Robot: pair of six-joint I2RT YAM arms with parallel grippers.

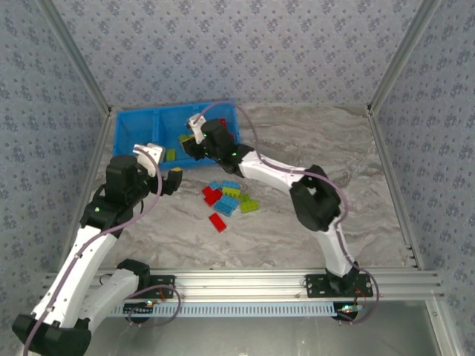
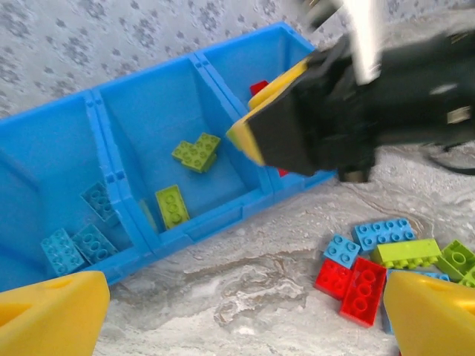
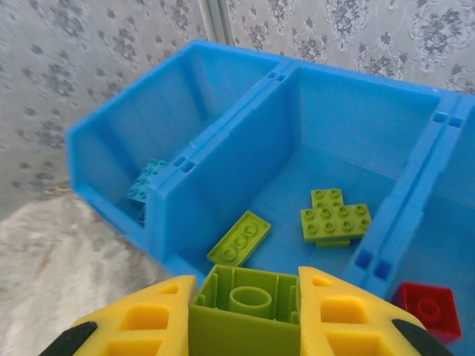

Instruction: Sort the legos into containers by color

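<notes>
We can't read any text, numbers or logos anywhere here. Nothing legible on the blue tray (image 3: 223, 178) or the legos (image 2: 364, 291) either.

Floral grey wallpaper (image 1: 237, 52), marbled tabletop (image 1: 364, 163)

The right arm (image 1: 267, 172) lies slantwise across the desk (image 1: 364, 193), and the right end effector (image 1: 194, 141), closed on a lime green brick (image 3: 249, 315), hangs over the front part of the middle compartment of the blue tray (image 1: 133, 126), so the way in there from above is blocked. A loose pile of bricks (image 1: 226, 199) occupies the desk near the tray's front wall, beside the left end effector (image 2: 241, 319). The leftmost compartment is open from above, and the right half of the desk is bare.
</notes>
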